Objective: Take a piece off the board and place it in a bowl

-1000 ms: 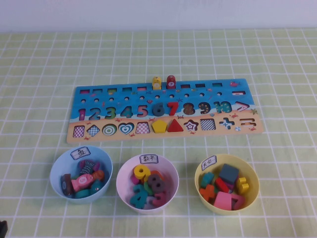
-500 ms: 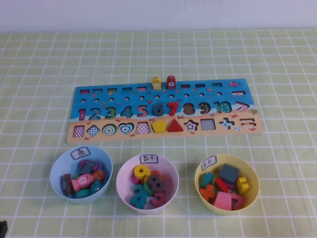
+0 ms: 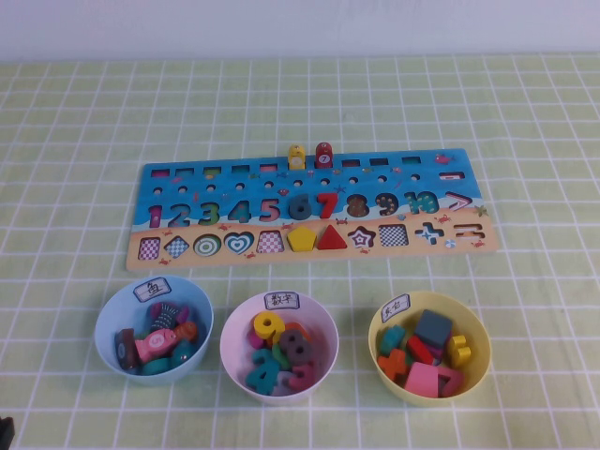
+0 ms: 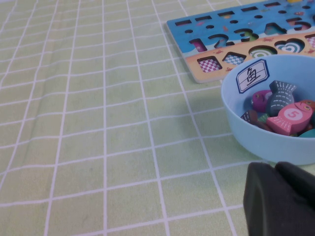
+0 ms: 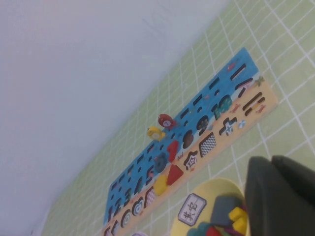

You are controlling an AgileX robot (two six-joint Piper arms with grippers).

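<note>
While the red triangle (image 3: 330, 238) sits in its slot on the tan lower strip of the puzzle board (image 3: 394, 165), just right of the yellow pentagon (image 3: 301, 238) and just below the red numeral 7 (image 3: 326, 203), neither arm reaches over the desk (image 3: 525, 112) in the high view. The yellow bowl (image 3: 480, 378) stands nearest the robot on the right, well apart from the board, holding a heap of coloured blocks, with a white label (image 3: 396, 307) on its far rim. A white-pink bowl (image 3: 234, 329) of numerals stands between it and the pale blue bowl (image 3: 110, 314) on the left. The left pincer (image 4: 281, 200) shows only as a dark bulk just beside the blue bowl; it is closed. The right pincer (image 5: 280, 196) is likewise a dark shape right of the yellow bowl's edge, and it is closed too.
</note>
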